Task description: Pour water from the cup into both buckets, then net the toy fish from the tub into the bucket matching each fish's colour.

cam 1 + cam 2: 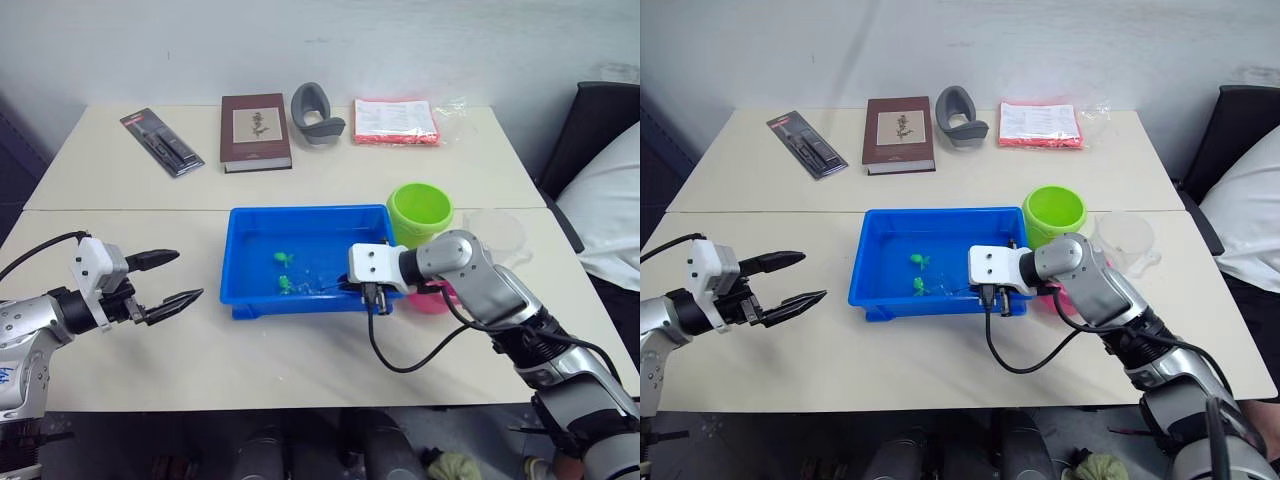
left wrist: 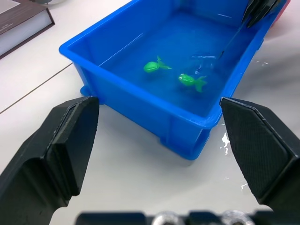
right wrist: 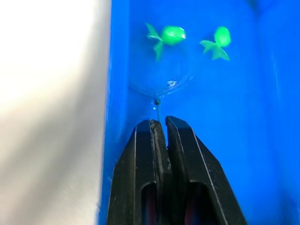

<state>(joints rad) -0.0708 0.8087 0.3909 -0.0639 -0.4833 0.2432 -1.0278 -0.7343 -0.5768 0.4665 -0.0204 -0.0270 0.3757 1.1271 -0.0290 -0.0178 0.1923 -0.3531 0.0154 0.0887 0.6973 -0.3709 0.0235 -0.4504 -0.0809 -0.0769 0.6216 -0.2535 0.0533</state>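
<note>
while gripping net (image 3: 161,86), right tool (image 3: 161,123) tub-bound

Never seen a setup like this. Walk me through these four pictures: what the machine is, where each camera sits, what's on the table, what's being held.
It is a two-armed humanoid robot. Two pictures come from cameras in its head, looking down over a table; the other two come from cameras on its wrists.

On the table: a blue tub with two green fish in water, a green bucket, a pink bucket, a clear cup, a book and some packets.

The right gripper is shut on the net, dipped in the tub. The left gripper is open and holds nothing.
</note>
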